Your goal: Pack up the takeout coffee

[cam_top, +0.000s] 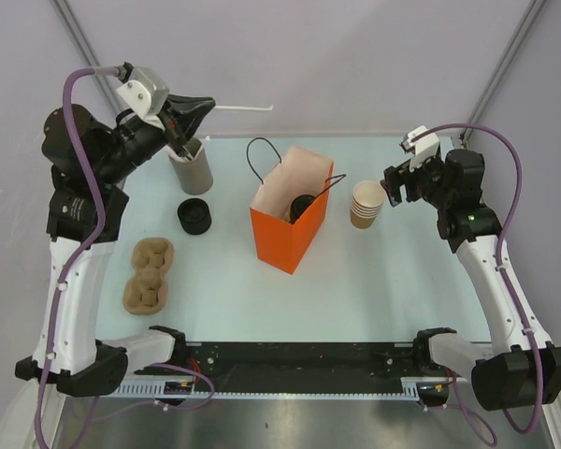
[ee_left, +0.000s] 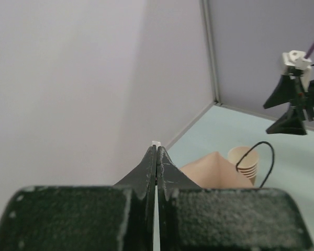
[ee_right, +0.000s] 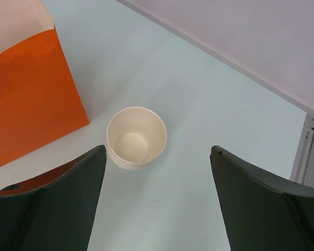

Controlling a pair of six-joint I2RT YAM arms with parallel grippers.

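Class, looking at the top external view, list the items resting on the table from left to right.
Moulded pulp cup carrier → stack of black lids → orange paper bag → stack of tan paper cups.

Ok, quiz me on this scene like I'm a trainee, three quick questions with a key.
1. True or false: the right arm's jaws are shut.
2. Where is the black-lidded cup? A) on the pulp tray B) inside the orange bag C) beside the lid stack
3. Fill in: the left arm's jaws pinch a thin white ____.
Key: 1 false, open toward the lidless cup stack; 2 B; 3 stick.
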